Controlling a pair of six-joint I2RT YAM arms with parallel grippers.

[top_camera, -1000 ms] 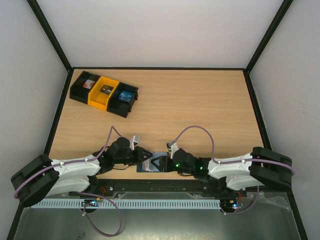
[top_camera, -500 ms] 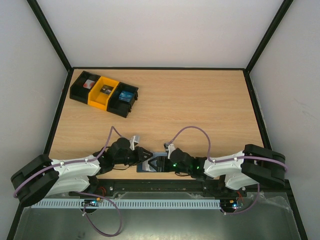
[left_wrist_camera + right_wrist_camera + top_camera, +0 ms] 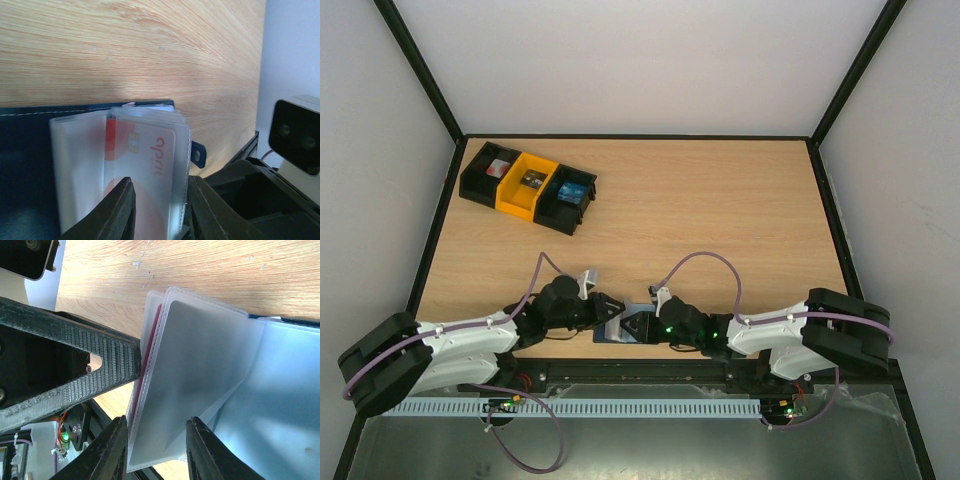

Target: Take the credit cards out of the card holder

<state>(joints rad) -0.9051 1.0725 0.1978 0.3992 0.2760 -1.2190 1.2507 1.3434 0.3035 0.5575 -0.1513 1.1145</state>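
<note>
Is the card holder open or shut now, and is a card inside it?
Open: the card holder lies spread, its clear sleeves fanned out. A red-and-white card sits inside one sleeve.

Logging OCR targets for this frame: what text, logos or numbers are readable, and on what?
"apri": red letters running sideways on the white-and-red card, in a clear sleeve of the card holder; any further letters are unclear.
Items in the bins: too small to read.
No other text visible.

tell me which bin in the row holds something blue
The right-end black bin, with blue contents; the yellow middle bin and left-end black bin show none.
</note>
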